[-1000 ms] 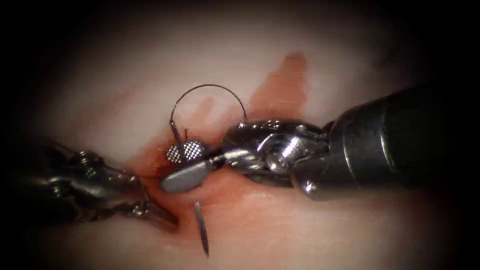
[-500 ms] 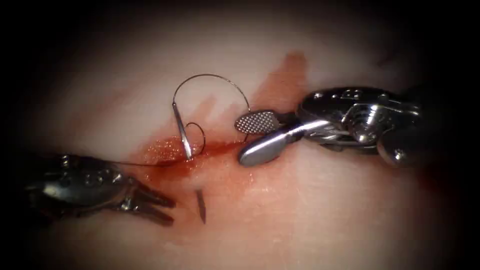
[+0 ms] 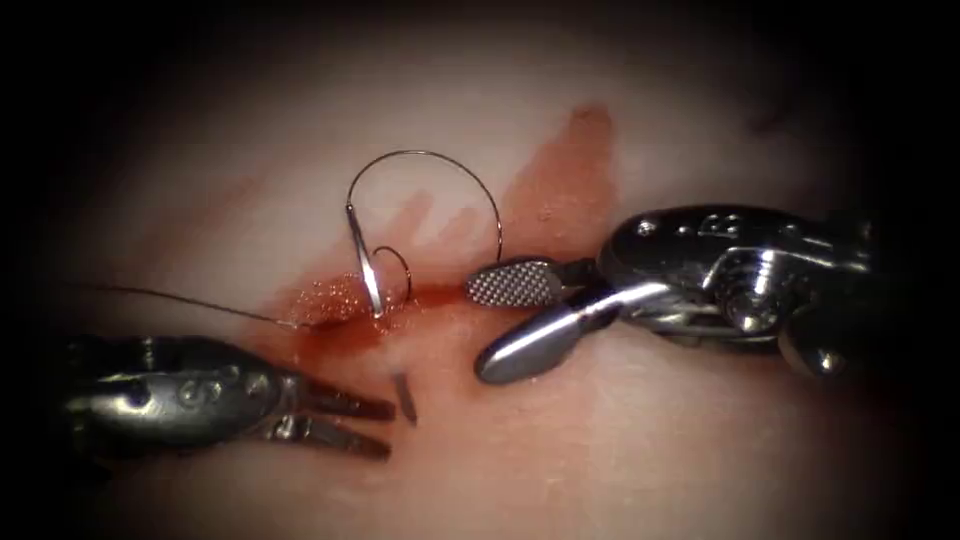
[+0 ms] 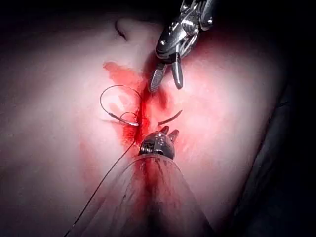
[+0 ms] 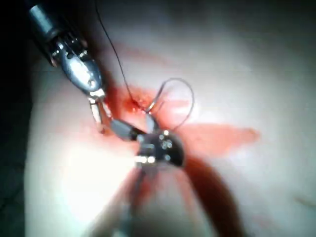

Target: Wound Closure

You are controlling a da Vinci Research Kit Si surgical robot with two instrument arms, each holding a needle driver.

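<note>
needle (image 3: pixel 372 268) sits in the tissue (image 3: pixel 650 440), nobody holding it. swaged end stands up out of the cut (image 3: pixel 400 297); the tip (image 3: pixel 404 396) pokes out of the tissue on the near side, just right of my left tool. the middle of the curve is buried.

going left to right:

- thread (image 3: pixel 180 297) tail runs off to the far left from the cut, lying loose on the surface.
- left tool (image 3: pixel 375 428): jaws a little apart, gripping nothing, tips just left of the needle tip, not touching it as far as i can see.
- red fluid (image 3: pixel 335 300) pools along the cut around the needle's entry.
- thread loops up from the swage, arcs far and right, then drops toward my right tool.
- right tool (image 3: pixel 505 322): jaws wide apart, nothing in them. far jaw sits right by the thread loop's right leg; can't tell if it touches.

my read on doing this well: whichever tool takes the exposed tip should grip just behind the point, not on it, and follow the curve so the tissue doesn't tear. keep the loop out of the jaws.
</note>
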